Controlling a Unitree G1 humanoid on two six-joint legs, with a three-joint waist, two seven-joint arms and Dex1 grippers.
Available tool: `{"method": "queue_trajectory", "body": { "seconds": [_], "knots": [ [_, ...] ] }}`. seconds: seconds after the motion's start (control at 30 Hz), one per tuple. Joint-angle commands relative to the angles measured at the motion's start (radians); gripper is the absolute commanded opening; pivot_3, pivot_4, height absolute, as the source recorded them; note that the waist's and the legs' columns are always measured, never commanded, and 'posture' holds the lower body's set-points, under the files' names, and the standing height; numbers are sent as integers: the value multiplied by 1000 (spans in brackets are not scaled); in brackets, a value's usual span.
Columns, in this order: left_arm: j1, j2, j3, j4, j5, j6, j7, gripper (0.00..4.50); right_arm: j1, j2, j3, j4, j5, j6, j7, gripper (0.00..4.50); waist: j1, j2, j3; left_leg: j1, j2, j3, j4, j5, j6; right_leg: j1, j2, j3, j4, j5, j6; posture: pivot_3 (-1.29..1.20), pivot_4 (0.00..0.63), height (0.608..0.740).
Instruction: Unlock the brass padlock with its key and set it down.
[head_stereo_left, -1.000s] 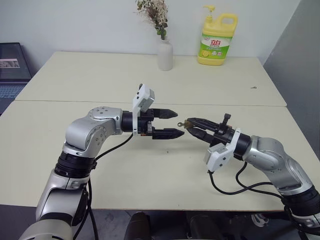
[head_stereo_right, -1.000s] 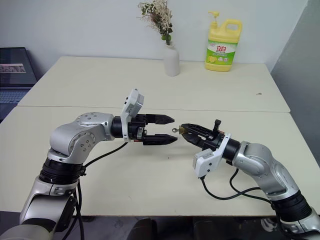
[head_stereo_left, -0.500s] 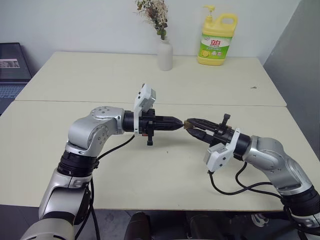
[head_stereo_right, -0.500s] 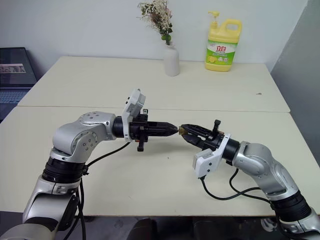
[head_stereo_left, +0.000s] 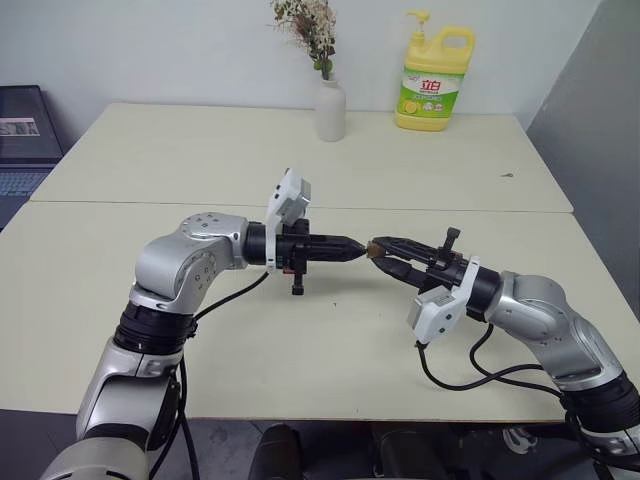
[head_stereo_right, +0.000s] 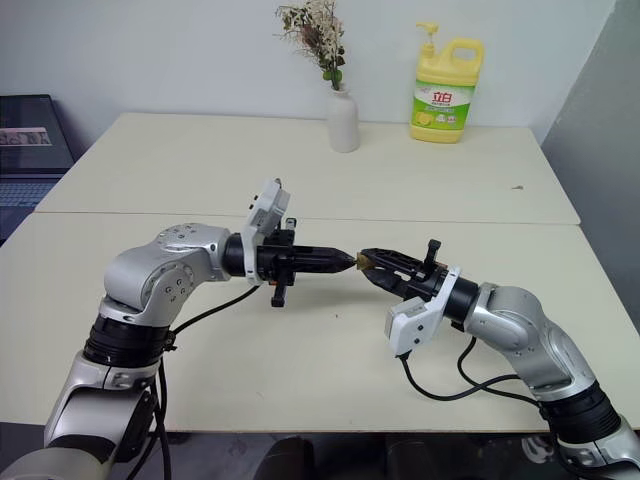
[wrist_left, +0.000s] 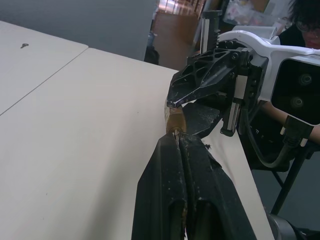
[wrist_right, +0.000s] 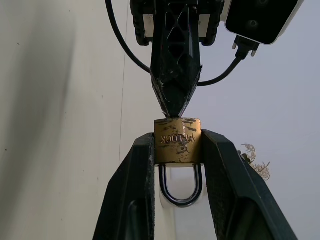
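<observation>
The brass padlock (wrist_right: 177, 141) is pinched by its body between my right gripper's fingers (wrist_right: 142, 165), its silvery shackle (wrist_right: 181, 187) pointing back toward the wrist. My right gripper (head_stereo_left: 380, 247) holds it level above the near table, and is shut on it. My left gripper (head_stereo_left: 358, 247) comes in from the left and is shut, its tips touching the padlock's (wrist_left: 174, 120) bottom face. The key is almost wholly hidden inside those closed tips; a silvery glint shows where they meet the lock.
On the far table stand a white vase with dried flowers (head_stereo_left: 330, 108) and a yellow detergent bottle (head_stereo_left: 434, 72). A small dark object (head_stereo_left: 508, 176) lies at its right. A laptop (head_stereo_left: 25, 130) sits far left. Bare cream tabletop (head_stereo_left: 300, 340) lies below both grippers.
My left gripper has gone from open to shut, closing over the key sticking out of the padlock, and its wrist has rolled a little. The right gripper and the padlock have not moved.
</observation>
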Motion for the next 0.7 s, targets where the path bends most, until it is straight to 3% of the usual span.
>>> {"method": "queue_trajectory", "body": {
  "seconds": [0.03,0.3,0.7],
  "knots": [
    [7,10,-21,-39,57,-135,-53,0,-11,3,-40,-15,33,-15,-10,938,0,0,0,0,0,0,0,0,0,0,0,0,0,0,0,0,150,740],
    [48,1,-73,-28,263,-556,-114,0,-7,6,-47,-7,47,-6,-8,938,1,0,0,0,0,0,0,0,0,0,0,0,0,0,0,0,150,740],
    [46,-57,-58,51,344,-765,-77,0,-12,11,-48,-1,57,5,0,938,1,0,0,0,0,0,0,0,0,0,0,0,0,0,0,0,150,740]
  ]
}}
